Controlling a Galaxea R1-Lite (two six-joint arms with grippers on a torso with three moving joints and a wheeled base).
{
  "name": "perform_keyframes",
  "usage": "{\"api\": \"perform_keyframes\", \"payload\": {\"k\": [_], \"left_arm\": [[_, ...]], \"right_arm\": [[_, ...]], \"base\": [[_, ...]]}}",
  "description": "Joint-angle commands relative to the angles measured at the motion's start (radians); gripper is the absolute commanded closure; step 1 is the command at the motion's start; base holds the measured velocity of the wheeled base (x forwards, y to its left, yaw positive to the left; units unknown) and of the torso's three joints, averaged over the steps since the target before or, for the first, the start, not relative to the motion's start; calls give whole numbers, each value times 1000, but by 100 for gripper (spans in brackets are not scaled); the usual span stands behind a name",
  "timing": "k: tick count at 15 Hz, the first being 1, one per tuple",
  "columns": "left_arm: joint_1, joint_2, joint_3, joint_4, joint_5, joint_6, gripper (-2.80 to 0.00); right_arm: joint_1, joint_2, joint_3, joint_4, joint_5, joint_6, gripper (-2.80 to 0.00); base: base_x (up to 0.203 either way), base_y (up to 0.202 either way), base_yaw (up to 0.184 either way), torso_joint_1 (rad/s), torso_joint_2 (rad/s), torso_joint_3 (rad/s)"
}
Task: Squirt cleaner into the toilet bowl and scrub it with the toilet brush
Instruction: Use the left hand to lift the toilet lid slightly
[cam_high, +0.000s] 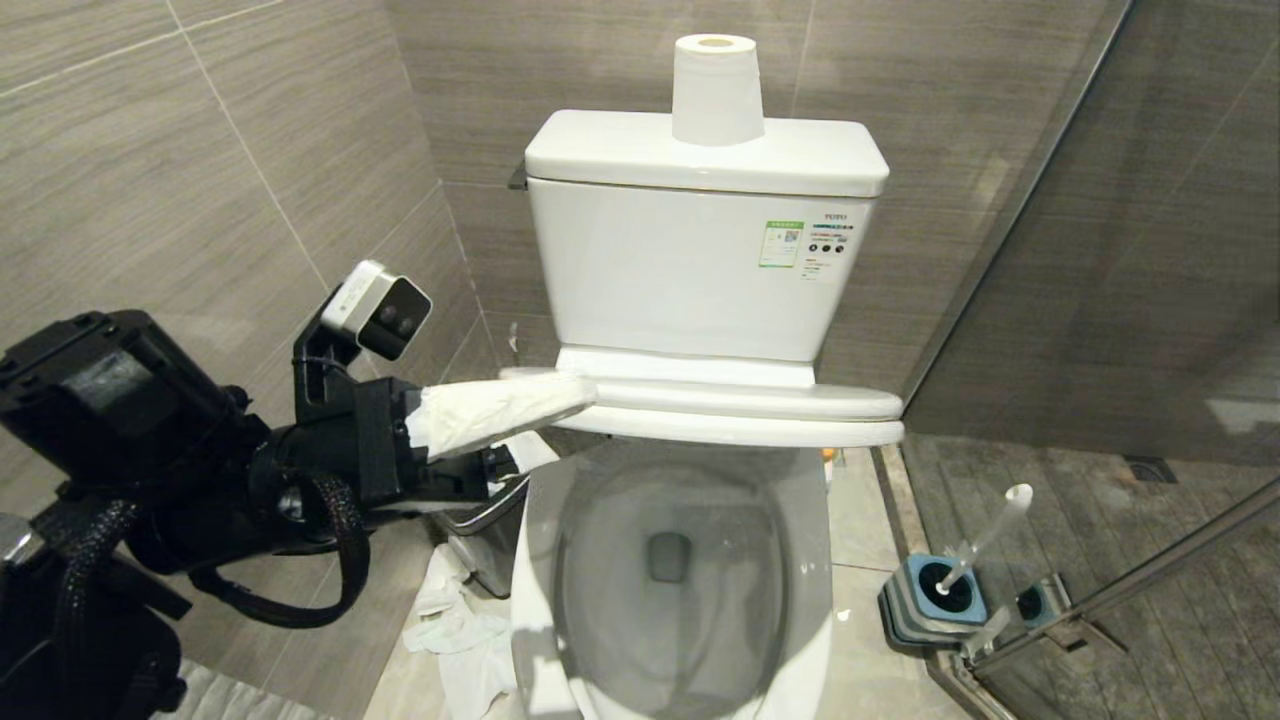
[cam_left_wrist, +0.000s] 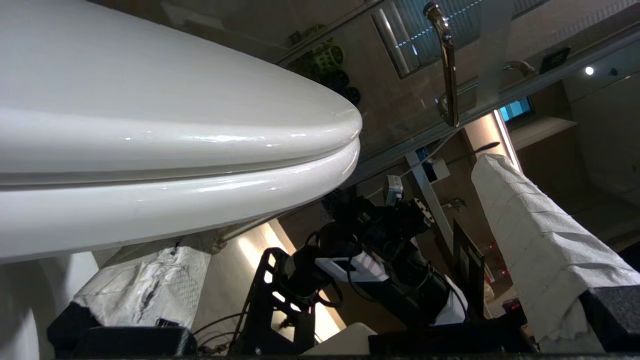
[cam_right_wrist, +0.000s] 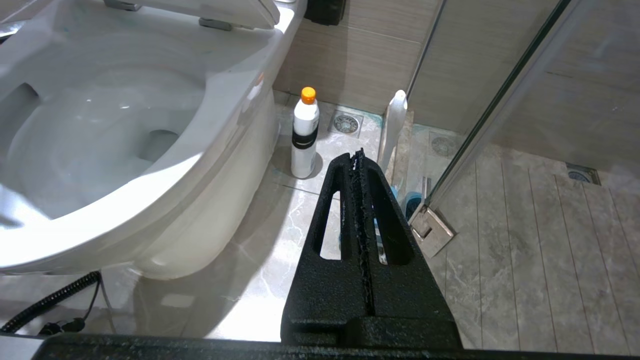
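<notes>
The toilet bowl (cam_high: 815, 560) is uncovered, its white seat and lid (cam_high: 760, 415) lifted off the rim. My left gripper (cam_high: 560, 420) reaches in from the left, open, both fingers wrapped in white paper. Its upper finger (cam_high: 500, 408) lies against the left edge of the lid; in the left wrist view the seat and lid (cam_left_wrist: 200, 150) fill the space beside one wrapped finger (cam_left_wrist: 540, 240). My right gripper (cam_right_wrist: 357, 155) is shut and empty, low beside the bowl (cam_right_wrist: 220, 145). Beyond it stand the cleaner (cam_right_wrist: 305, 132) and the toilet brush (cam_right_wrist: 392, 130). The brush (cam_high: 985, 540) leans in its blue-grey holder (cam_high: 905, 610).
A toilet paper roll (cam_high: 715, 90) stands on the tank (cam_high: 690, 270). A steel-rimmed waste bin (cam_high: 490, 545) and crumpled tissue (cam_high: 460, 640) lie on the floor left of the bowl. A glass shower partition (cam_high: 1100, 300) with a metal hinge (cam_right_wrist: 430, 230) closes off the right.
</notes>
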Motion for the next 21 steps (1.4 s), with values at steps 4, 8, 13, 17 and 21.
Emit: {"api": "perform_keyframes", "payload": {"k": [4, 8, 13, 17, 21], "left_arm": [[21, 24, -101, -8, -5, -9, -280], [37, 98, -204, -10, -4, -6, -280], [62, 239, -421, -13, -4, -2, -280], [94, 347, -622, -9, -4, -6, -280], [181, 478, -872, -3, 5, -9, -280]], "right_arm": [[0, -1, 12, -1, 1, -1, 0], [0, -1, 12, -1, 1, -1, 0], [0, -1, 12, -1, 1, -1, 0], [0, -1, 12, -1, 1, -1, 0], [0, -1, 12, -1, 1, -1, 0]], "base": [[0, 0, 0, 0, 0, 0], [0, 0, 0, 0, 0, 0], [0, 0, 0, 0, 0, 0], [0, 0, 0, 0, 0, 0], [0, 0, 0, 0, 0, 0]]}}
